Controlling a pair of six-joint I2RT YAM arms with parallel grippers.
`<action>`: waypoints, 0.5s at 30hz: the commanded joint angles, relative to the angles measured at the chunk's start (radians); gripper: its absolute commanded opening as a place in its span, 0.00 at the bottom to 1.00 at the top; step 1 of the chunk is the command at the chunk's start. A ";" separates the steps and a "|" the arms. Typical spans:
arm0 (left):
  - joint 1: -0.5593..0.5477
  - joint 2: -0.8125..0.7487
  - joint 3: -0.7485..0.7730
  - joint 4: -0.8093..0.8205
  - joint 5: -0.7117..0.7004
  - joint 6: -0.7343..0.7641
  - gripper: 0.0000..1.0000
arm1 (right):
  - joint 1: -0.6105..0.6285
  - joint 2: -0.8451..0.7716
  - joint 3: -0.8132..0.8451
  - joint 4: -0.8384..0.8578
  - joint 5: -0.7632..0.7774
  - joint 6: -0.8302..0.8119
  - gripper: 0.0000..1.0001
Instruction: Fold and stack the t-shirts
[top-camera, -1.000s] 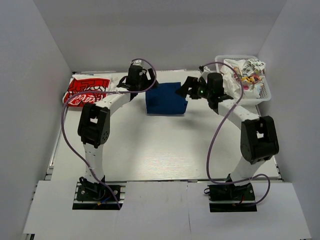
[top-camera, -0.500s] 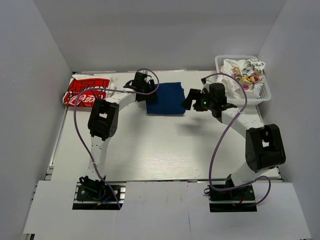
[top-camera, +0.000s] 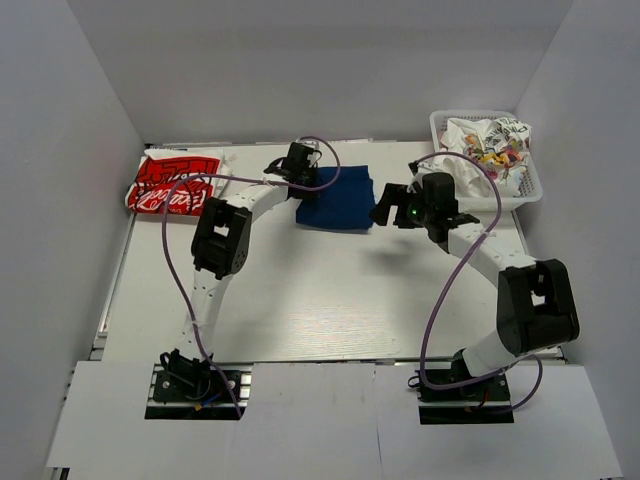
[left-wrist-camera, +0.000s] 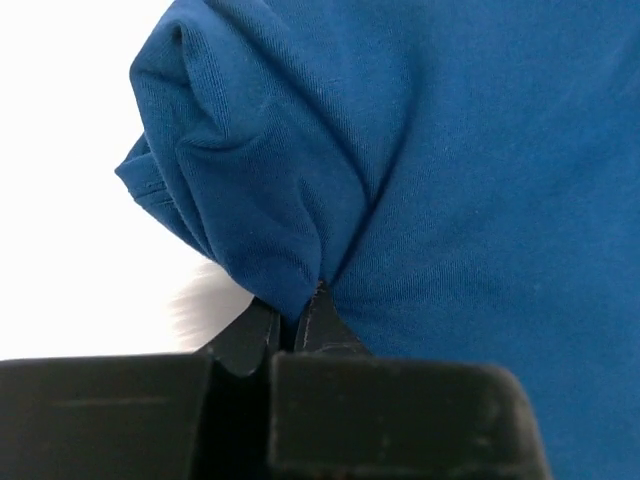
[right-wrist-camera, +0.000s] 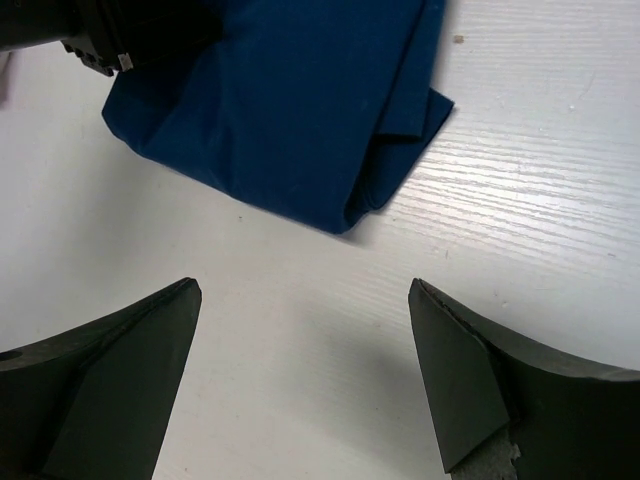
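Observation:
A folded navy blue t-shirt (top-camera: 340, 200) (right-wrist-camera: 290, 110) lies at the back middle of the table. My left gripper (top-camera: 303, 180) (left-wrist-camera: 298, 305) is at its left edge, jaws shut on a pinched fold of the blue cloth (left-wrist-camera: 260, 230). My right gripper (top-camera: 388, 207) (right-wrist-camera: 303, 292) hovers open over bare table just off the shirt's right corner, with nothing between its fingers. A folded red-and-white lettered t-shirt (top-camera: 173, 184) lies at the back left. Crumpled white t-shirts (top-camera: 488, 143) with colourful prints fill the basket.
The white lattice basket (top-camera: 531, 188) stands at the back right corner. White walls enclose the table on three sides. Purple cables loop over both arms. The table's wood-grain surface (top-camera: 330, 290) stretches in front of the navy shirt.
My left gripper has moved right to the navy shirt's left edge and shut on it. My right gripper, still open, has drawn back a little to the right and nearer.

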 joint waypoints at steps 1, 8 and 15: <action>-0.009 0.018 0.022 -0.144 -0.164 0.163 0.00 | -0.006 -0.059 -0.028 0.031 0.055 -0.042 0.90; 0.000 -0.197 -0.115 0.008 -0.455 0.456 0.00 | -0.009 -0.083 -0.076 0.067 0.121 -0.056 0.90; 0.031 -0.410 -0.348 0.191 -0.607 0.675 0.00 | -0.011 -0.096 -0.091 0.082 0.155 -0.062 0.90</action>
